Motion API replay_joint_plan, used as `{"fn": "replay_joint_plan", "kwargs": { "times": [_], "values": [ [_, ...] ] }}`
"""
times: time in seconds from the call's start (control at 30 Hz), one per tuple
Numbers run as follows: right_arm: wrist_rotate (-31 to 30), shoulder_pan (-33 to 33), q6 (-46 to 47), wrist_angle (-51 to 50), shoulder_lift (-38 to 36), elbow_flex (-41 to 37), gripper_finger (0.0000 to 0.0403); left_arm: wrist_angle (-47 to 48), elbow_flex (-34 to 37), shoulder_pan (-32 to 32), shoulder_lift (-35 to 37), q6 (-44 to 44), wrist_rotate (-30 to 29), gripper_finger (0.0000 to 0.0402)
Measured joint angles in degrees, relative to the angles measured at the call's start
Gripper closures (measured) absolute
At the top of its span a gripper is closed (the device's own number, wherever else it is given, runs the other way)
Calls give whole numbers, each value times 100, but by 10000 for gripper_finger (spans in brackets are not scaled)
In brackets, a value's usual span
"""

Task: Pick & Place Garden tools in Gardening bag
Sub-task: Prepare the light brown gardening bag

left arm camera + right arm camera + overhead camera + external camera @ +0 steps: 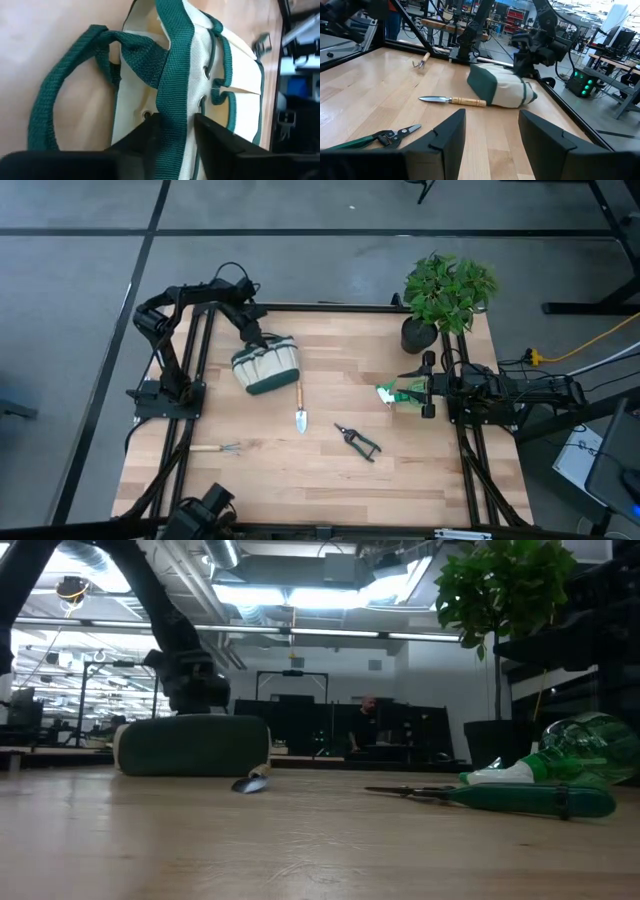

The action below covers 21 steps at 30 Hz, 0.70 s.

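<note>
My left gripper grasps the cream, green-trimmed fabric bag by its strap; right gripper released, wooden-handled trowel lying crosswise ahead.

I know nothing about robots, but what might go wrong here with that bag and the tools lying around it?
The left claw is closed on one green strap of the bag, which lies on its side; lifting by that strap alone might leave the bag hanging crooked, opening hard to reach. The trowel lies right beside the bag, so dragging the bag may knock it. The right claw waits open beside the green-and-white spray bottle, near the potted plant, which a wide swing may brush.
</note>
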<state>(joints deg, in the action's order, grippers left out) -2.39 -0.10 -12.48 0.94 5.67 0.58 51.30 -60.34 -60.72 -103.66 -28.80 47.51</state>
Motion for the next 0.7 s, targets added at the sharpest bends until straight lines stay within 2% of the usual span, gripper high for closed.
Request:
{"fn": "replay_joint_plan", "kwargs": {
  "times": [0.23,0.4,0.7],
  "values": [
    [0,0,1,1,0,0,217,-1,0,582,2,-277,8,390],
    [0,0,1,0,0,0,217,-1,-4,862,7,-357,-26,397],
    [0,0,1,-1,0,0,217,11,-614,1203,7,-373,-878,398]
  ]
}}
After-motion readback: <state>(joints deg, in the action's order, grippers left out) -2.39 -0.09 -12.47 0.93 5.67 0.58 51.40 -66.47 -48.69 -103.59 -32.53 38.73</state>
